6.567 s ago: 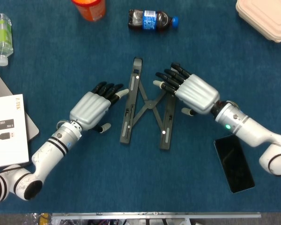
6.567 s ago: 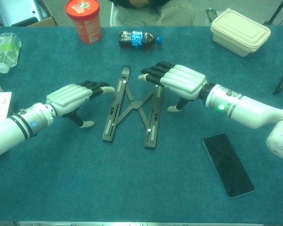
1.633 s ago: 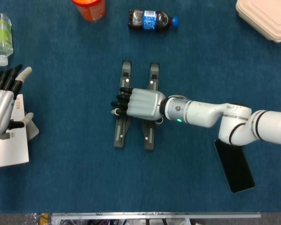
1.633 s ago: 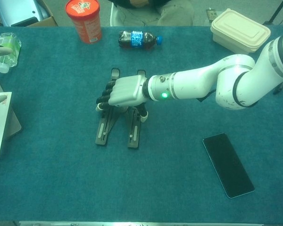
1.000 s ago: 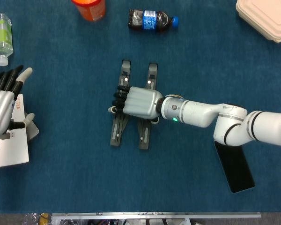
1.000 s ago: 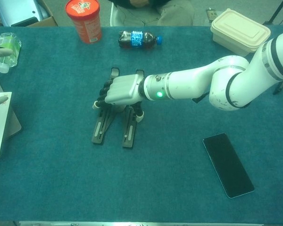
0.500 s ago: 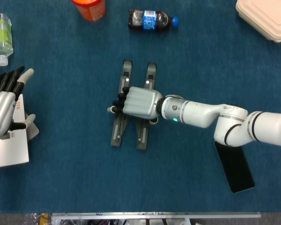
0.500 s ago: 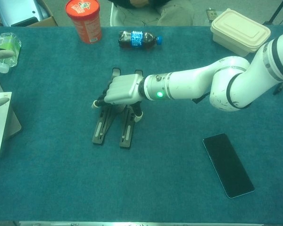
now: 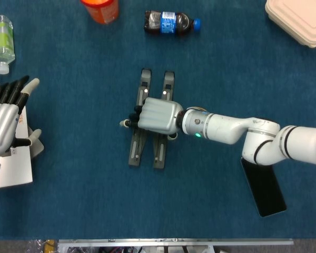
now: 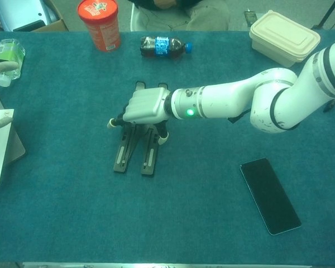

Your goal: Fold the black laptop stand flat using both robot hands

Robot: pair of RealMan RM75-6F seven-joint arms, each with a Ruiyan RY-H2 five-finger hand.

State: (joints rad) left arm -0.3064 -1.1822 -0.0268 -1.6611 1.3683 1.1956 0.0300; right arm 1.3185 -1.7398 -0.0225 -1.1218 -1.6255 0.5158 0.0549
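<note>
**Black stand nearly folded under the right robot hand**

Black rails of the laptop stand (image 9: 147,121) lay close together and almost parallel at the middle of the blue table (image 9: 84,200). The right robot hand (image 9: 157,116) covered their midsection, fingers curled down over both rails, hiding the hinge. The left robot hand (image 9: 4,124), cut off at the left edge, had its fingers spread and held nothing.

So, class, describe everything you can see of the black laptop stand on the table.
The black laptop stand lies flat on the blue table cover, near the middle. It shows as two long, slim black bars side by side, almost parallel and close together, with small pale dots along them. It looks like metal or hard plastic. The right robot hand rests across its middle, hiding the linkage there; the left robot hand is far off, not touching it.
</note>
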